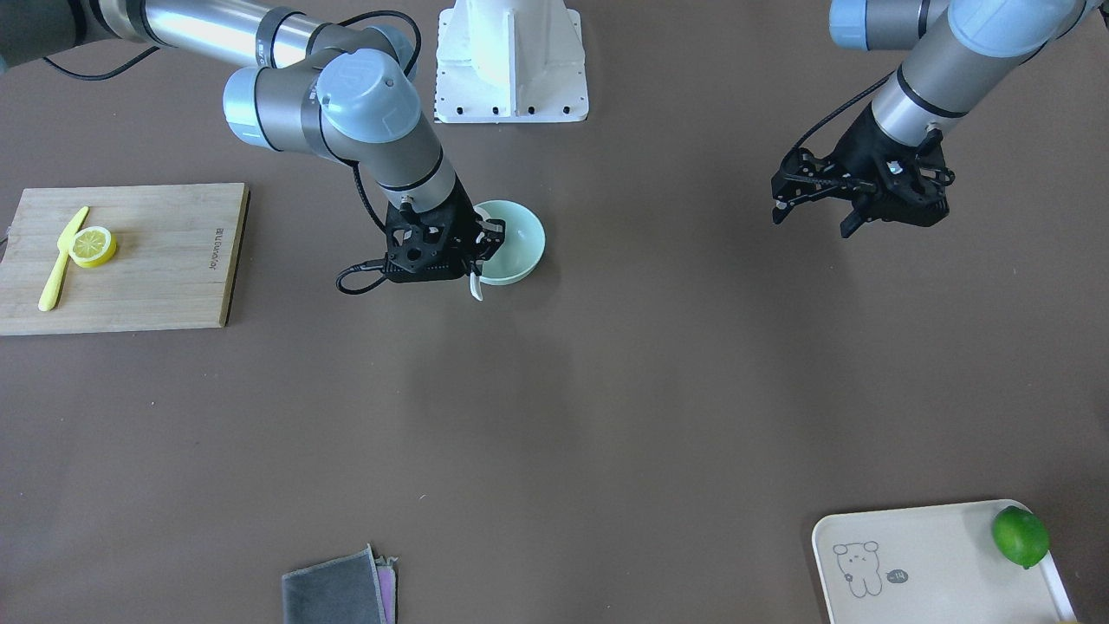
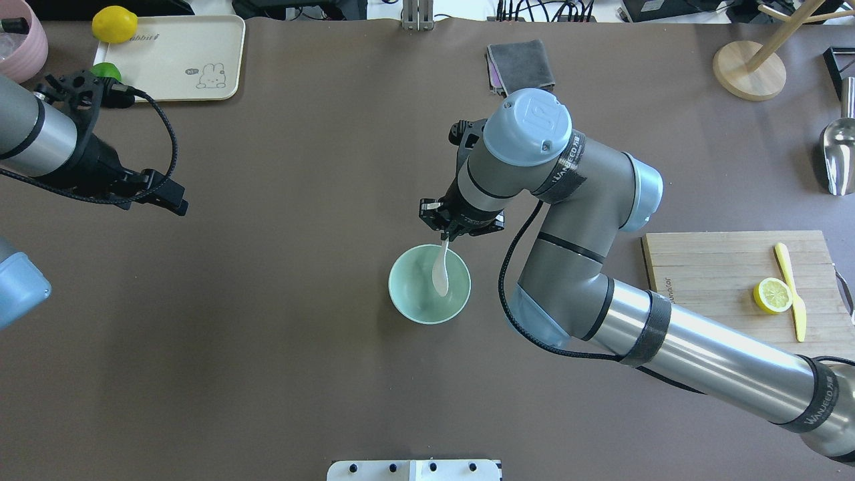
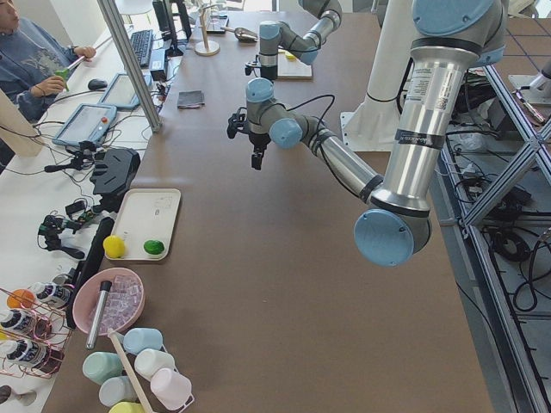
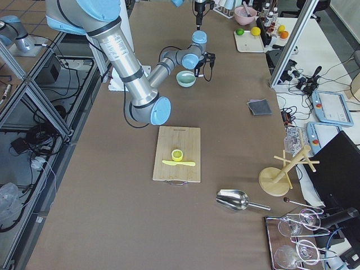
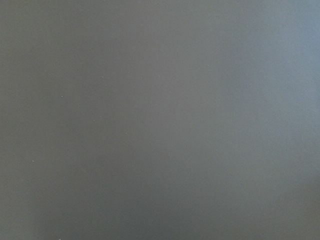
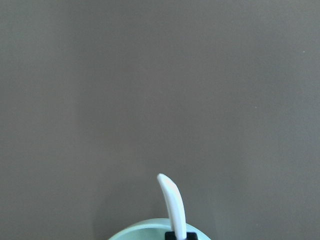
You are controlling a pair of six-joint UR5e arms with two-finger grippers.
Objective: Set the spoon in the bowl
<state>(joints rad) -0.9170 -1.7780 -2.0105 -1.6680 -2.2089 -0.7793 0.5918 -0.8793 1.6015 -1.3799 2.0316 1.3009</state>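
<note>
Half done, judging by the layout. Working over a brown table [image 2: 267, 374], reaching to its middle with the right arm [image 2: 668, 341] and holding the left arm [image 2: 40, 143] well off to its own side, left gripper [image 1: 813, 217] hanging spread and empty above bare tabletop. Ignoring the wooden board [image 2: 708, 267] and the cream tray [image 2: 174, 47], both well apart from the action. Hovering over the far rim of the green bowl [image 2: 407, 304], right gripper [image 2: 446, 234] pinching the white spoon [image 2: 441, 274] by its handle, scoop dangling down inside the bowl, handle tip poking out past the fingers on the other side. Not managing to tell scoop touching the bowl's floor from scoop hanging just above it. Calling next, probably, for easing down a little, then spreading the fingers gently, rather than dropping from height and risking a bounce or a tipped bowl. Aiming for the handle leaning on the rim or lying inside it, not outside, given a grip near the edge rather than over the centre. Pulling straight up afterwards, avoiding snagging the handle on the way out.
</note>
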